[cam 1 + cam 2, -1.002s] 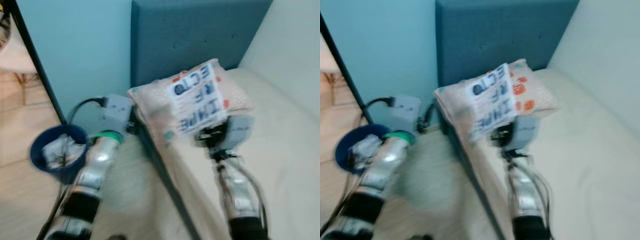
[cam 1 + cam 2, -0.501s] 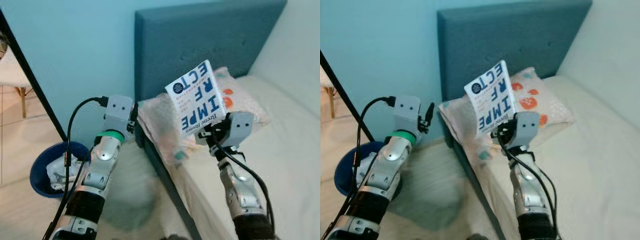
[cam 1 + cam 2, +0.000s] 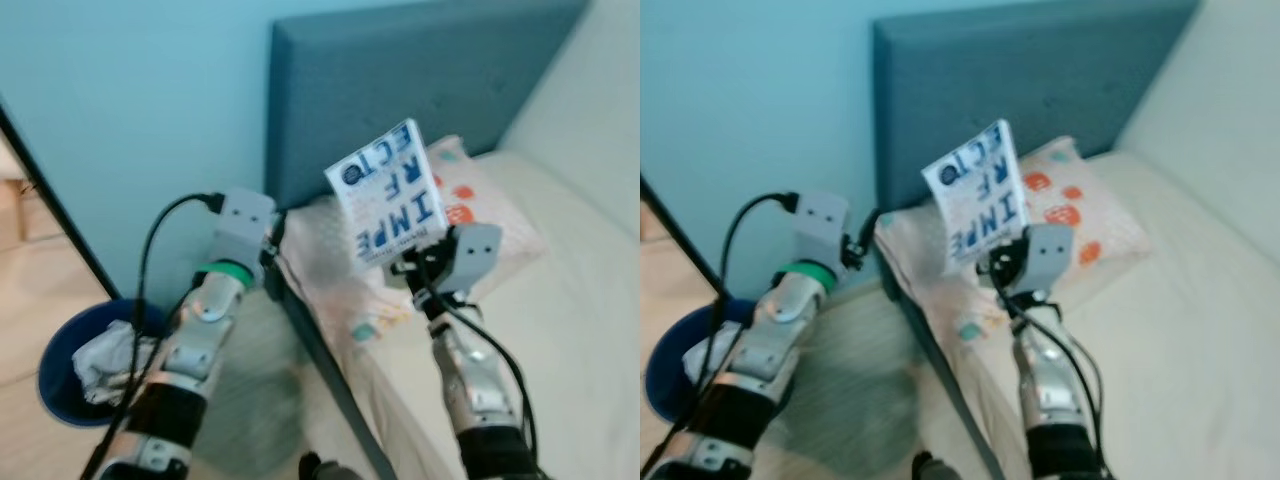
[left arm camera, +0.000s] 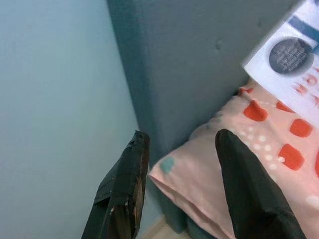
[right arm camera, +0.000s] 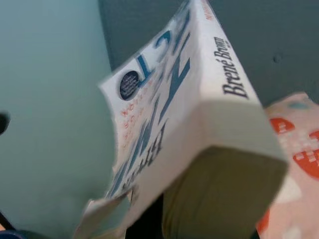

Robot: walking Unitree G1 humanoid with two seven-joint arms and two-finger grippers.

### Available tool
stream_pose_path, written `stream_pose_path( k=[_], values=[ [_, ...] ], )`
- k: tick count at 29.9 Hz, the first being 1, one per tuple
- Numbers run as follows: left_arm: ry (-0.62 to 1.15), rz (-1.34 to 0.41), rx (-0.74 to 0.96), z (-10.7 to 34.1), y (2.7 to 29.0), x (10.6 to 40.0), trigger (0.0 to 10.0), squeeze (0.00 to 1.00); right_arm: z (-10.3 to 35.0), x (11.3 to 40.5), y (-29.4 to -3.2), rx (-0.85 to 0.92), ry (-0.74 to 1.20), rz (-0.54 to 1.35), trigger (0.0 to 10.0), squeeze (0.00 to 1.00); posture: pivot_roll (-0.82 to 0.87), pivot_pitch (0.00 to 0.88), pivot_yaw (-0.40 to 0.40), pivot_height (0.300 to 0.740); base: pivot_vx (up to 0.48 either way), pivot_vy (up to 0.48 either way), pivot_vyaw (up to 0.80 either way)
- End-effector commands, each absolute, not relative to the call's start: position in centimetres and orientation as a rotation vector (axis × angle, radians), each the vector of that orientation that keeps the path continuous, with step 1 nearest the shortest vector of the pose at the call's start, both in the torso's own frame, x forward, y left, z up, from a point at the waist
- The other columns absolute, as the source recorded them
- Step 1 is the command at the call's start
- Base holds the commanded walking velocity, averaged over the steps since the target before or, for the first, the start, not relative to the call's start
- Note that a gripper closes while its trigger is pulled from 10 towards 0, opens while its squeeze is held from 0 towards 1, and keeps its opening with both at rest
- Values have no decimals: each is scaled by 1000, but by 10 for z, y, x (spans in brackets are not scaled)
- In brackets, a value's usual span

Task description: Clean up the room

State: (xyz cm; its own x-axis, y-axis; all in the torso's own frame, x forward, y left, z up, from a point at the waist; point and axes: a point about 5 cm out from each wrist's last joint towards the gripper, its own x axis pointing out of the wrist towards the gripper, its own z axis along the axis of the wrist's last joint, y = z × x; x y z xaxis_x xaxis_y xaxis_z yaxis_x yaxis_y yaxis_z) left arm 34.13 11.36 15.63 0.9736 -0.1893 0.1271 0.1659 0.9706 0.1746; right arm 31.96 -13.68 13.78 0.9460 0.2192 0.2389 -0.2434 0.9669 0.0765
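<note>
Cream-sheeted bed on the right of the eye views, running back to a tall slate-blue upholstered headboard set against a pale turquoise wall. Across the head of the bed, a peach pillow with orange and teal spots, its near corner hanging over the bed's dark edge. Down on the wooden floor at left, a round dark-blue bin with crumpled white paper inside, beside a slanting black pole.

Right gripper raised over the pillow, fingers clamped on the lower edge of a white paperback book with large blue letters on the cover; book held aloft and tilted, cover toward the camera, spine with the name "Brené Brown" plain in the right wrist view. No contact between book and pillow.

Left gripper lifted beside the bed frame, just short of the pillow's corner, its two black fingers spread apart with nothing between them; pillow corner and headboard edge seen through the gap in the left wrist view.

Against half a second ago: same clamp on the book, same height above the pillow, left fingers apart as before; whole scene shifted and blurred, a camera move rather than any move of the things.
</note>
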Motion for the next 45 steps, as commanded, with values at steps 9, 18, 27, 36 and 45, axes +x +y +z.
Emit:
stream_pose_path(
  k=[9,18,27,36,45],
  values=[
    [-135,-215,151,154,106,340,10000,0,141,318,-147,106,-254,198,10000,0,-105,29,18,740,0,0,-781],
    [-138,-211,151,155,106,341,10000,0,141,319,-147,106,-253,197,10000,0,-106,27,20,740,0,0,-781],
    [-136,-197,157,155,108,342,10000,0,139,318,-139,137,-238,254,10000,0,-106,25,23,740,0,0,-766],
    [-113,-175,168,147,114,339,10000,0,136,317,-124,352,-197,365,10000,0,-107,24,16,740,0,0,-165],
    [-114,-169,167,147,115,339,10000,0,134,323,-138,346,-191,259,10000,0,-104,16,14,740,0,0,0]
  ],
)
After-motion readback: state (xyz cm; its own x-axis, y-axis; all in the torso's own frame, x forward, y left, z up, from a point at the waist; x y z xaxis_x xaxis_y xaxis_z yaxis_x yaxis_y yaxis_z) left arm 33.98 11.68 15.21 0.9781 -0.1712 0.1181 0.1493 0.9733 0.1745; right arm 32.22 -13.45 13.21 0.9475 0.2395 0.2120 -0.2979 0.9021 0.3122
